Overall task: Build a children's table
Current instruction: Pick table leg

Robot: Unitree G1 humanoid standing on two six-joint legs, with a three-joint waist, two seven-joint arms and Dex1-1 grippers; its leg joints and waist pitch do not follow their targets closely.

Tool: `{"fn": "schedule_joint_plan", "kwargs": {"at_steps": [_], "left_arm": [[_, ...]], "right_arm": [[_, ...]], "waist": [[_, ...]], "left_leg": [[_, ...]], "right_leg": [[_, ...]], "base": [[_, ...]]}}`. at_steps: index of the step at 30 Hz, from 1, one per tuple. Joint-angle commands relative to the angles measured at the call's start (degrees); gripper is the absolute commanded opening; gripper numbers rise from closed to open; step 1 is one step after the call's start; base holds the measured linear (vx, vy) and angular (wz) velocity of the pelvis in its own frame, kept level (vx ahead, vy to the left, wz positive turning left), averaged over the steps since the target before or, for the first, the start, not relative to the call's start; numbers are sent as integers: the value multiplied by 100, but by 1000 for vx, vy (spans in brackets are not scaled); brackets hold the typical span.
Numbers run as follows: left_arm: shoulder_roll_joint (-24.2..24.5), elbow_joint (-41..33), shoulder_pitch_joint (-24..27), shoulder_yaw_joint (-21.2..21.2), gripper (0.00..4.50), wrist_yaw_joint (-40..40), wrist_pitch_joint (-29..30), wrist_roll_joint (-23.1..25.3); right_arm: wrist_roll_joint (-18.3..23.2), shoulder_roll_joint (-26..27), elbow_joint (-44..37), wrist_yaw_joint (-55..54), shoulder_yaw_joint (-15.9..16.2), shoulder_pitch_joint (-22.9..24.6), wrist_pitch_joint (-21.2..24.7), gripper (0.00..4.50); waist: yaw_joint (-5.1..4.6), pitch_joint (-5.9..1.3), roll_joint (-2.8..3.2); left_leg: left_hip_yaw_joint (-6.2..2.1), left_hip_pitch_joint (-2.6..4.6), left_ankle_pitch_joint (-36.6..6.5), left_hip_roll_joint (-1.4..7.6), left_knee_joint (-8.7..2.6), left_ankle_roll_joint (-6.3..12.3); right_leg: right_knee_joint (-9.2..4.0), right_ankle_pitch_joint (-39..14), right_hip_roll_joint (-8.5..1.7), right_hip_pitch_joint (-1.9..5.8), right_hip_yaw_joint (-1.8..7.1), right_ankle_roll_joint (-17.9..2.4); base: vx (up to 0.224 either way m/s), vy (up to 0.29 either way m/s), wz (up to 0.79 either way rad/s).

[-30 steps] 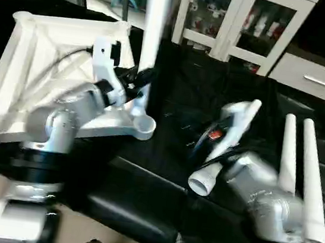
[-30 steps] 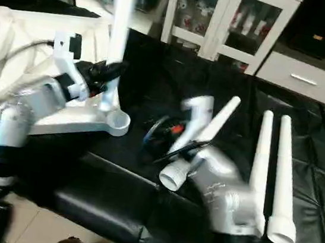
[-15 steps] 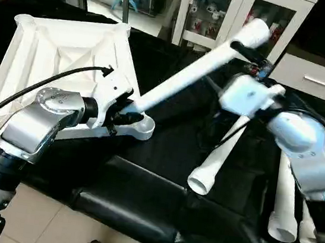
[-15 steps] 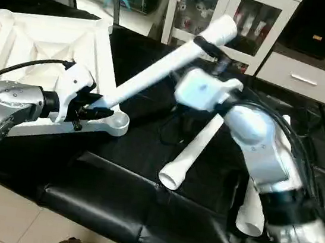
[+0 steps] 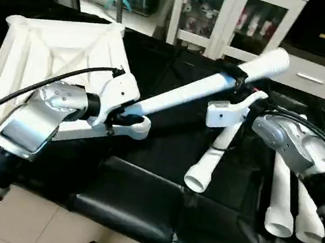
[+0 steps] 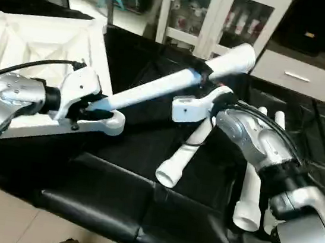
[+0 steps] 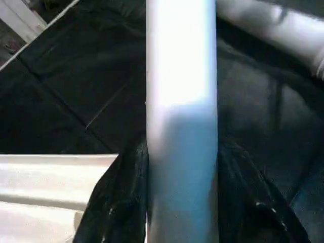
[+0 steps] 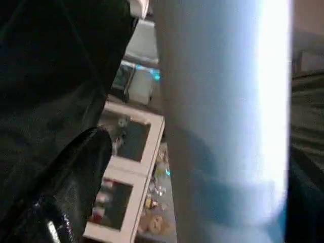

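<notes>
Now the leg (image 5: pixel 202 91) slants lower than half a second ago, its thick end dropping toward the right while its thin end stays by the corner socket (image 5: pixel 130 126) of the tabletop (image 5: pixel 34 50); a second ago it stood upright there. That suggests it is being re-aimed, not yet seated. The left tool (image 5: pixel 118 114) is clenched on its thin end, the right tool (image 5: pixel 237 83) grips near the thick end. It looks smooth, white and tapered. Three more legs (image 5: pixel 285 191) lie on the black-covered desk (image 5: pixel 142 185) at the right.
</notes>
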Motion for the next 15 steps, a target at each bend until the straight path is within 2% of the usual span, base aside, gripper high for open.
{"fn": "schedule_joint_plan", "kwargs": {"at_steps": [1,5,7,9,13,15], "left_arm": [[61,-250,-56,-35,149,-70,-80,56],[53,-199,-78,22,149,20,-90,180],[37,-197,-88,67,149,38,-80,205],[40,-201,-89,76,149,31,-80,214],[43,-217,-83,95,149,21,-97,279],[41,-215,-82,94,149,9,-113,314]], "right_arm": [[-132,-13,210,-116,88,-140,14,412],[-36,20,558,-130,55,-154,-110,398],[-62,28,677,-226,78,-172,-136,368],[-77,45,756,-276,82,-192,-164,360],[-158,89,928,-419,101,-219,-228,317],[-163,99,970,-430,109,-231,-249,313]], "waist": [[-24,-542,85],[-31,-532,90],[-27,-527,82],[-24,-529,94],[-28,-527,98],[-28,-532,96]], "left_leg": [[-100,140,-1486,230,-357,-375],[-94,145,-1556,232,-354,-361],[-97,145,-1607,234,-358,-372],[-95,150,-1605,231,-355,-379],[-100,148,-1702,227,-357,-398],[-101,150,-1692,228,-356,-393]], "right_leg": [[-354,-1180,-418,289,323,-964],[-361,-1232,-416,272,320,-968],[-367,-1316,-422,272,320,-949],[-370,-1315,-420,267,320,-948],[-372,-1338,-410,263,313,-946],[-370,-1331,-412,262,315,-940]], "base": [[0,0,0],[0,0,0],[0,0,0],[0,0,0],[0,0,0],[0,0,0]]}}
